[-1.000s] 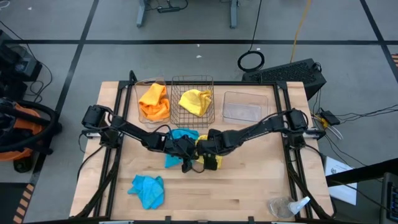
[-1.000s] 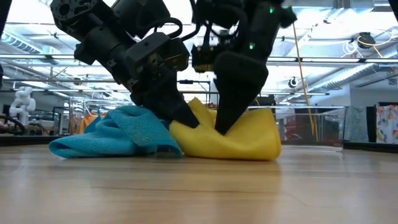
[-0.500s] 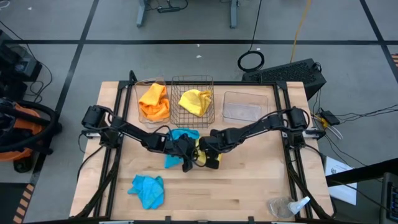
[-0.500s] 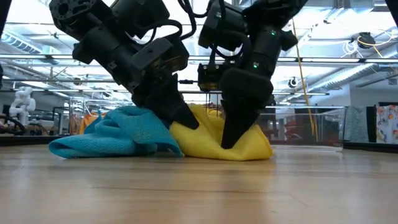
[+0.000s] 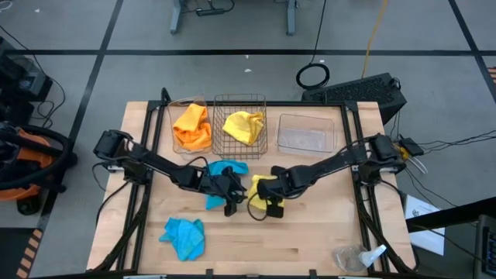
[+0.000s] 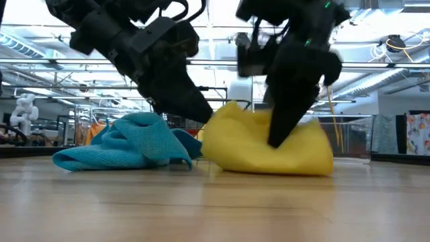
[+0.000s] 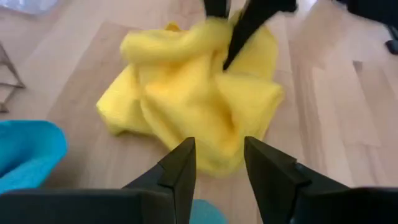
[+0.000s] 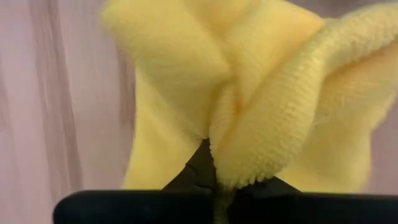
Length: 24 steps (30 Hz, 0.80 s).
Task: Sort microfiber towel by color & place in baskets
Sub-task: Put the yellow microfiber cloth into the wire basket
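Both arms reach in low from the tabletop's (image 5: 310, 232) side edges and meet near its middle.

Right gripper (image 5: 266, 194): forearm stretched toward the centre, wrist pitched down. Its fingers (image 6: 281, 131) are clamped on a fold of the yellow towel (image 5: 263, 188). The right wrist view shows a pinched ridge of terry cloth running down between them. In the low view the towel sits bunched in a mound, its lower edge touching the wood, with the dark gripper pressed into its top.

Left gripper (image 5: 230, 203): arm angled in from the left, wrist tilted down, tip just beside the yellow towel. Left wrist view shows its two fingers (image 7: 180, 171) spread apart with nothing between them, the yellow towel lying ahead of them.

A crumpled blue towel (image 5: 221, 175) lies just left of the yellow one, partly under the left arm; in the low view the two nearly touch. A second blue towel (image 5: 184, 235) lies well apart, near the front left.

Along the back edge, three containers in a row:
- left clear tub (image 5: 173, 132), holding an orange towel (image 5: 192, 125)
- wire-mesh basket (image 5: 220, 143), holding another yellow towel (image 5: 243, 126)
- right clear tub (image 5: 305, 132)
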Available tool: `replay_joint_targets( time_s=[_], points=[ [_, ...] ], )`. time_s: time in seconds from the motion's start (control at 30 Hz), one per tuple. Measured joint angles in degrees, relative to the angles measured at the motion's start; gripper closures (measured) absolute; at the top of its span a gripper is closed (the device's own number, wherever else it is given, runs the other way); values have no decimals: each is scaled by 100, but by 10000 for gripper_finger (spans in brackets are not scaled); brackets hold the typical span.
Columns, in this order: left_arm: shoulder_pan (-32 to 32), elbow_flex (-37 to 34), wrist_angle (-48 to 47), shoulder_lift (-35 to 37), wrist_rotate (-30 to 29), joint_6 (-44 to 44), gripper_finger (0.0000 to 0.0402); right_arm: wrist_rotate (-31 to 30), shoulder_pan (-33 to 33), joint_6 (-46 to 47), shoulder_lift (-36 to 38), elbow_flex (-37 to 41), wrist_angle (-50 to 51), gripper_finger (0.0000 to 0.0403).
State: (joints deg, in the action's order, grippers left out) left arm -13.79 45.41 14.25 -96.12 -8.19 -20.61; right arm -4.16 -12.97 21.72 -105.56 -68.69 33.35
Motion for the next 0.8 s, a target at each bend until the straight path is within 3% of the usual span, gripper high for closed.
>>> replay_joint_targets(
  time_s=[0.27,0.47,0.6,0.8],
  points=[
    [-283,4,-615,622,-104,14,255,-1045,-620,483,977,-2,432,400],
    [-520,2,-785,700,-594,191,255,-2324,-893,272,1742,-6,152,401],
    [-568,2,-777,700,-613,164,255,-3152,-773,-206,2113,-6,-209,401],
    [-633,0,-811,809,-625,161,255,-3309,-36,-1438,2425,-6,-1262,401]
  ],
)
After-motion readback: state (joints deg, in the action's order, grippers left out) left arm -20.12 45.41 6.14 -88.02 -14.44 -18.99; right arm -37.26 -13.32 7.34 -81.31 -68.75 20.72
